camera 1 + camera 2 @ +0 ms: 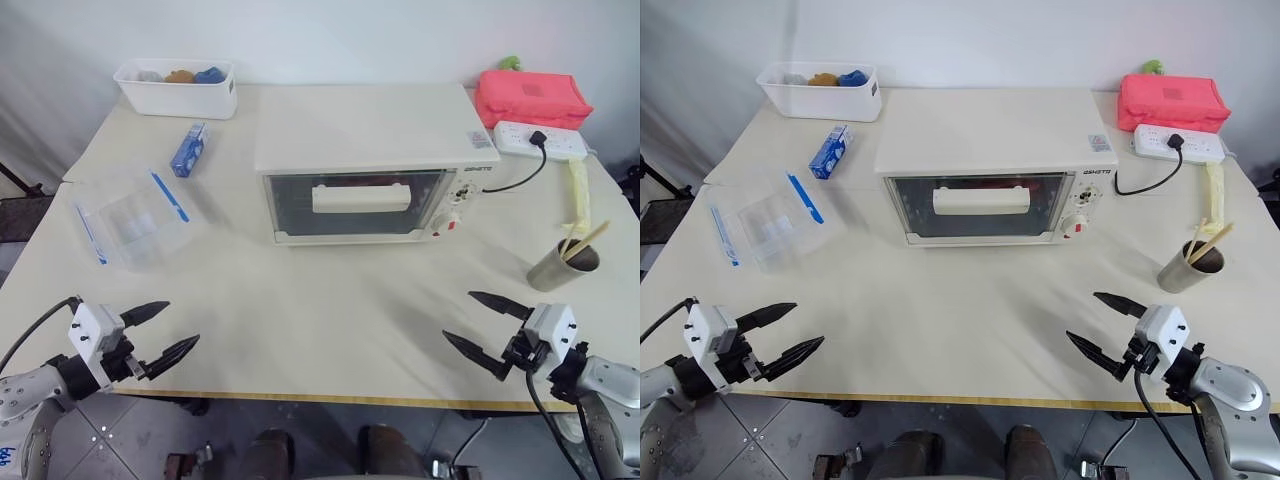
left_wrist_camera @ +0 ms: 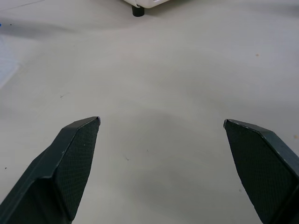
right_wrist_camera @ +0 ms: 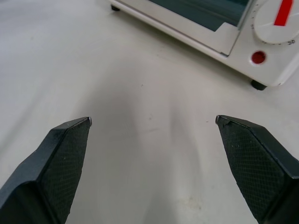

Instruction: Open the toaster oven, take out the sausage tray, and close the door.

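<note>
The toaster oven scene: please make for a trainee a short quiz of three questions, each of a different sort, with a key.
1. True or false: the door of the oven is shut.
2. Which thing stands nearest the right gripper? A: the white bin. B: the metal cup. C: the blue carton.
3. Fill in: both the left gripper and the right one have their fingers ____ and hold nothing.

Key
1. True: the door sits flush in its frame, handle up.
2. B.
3. Open.
</note>
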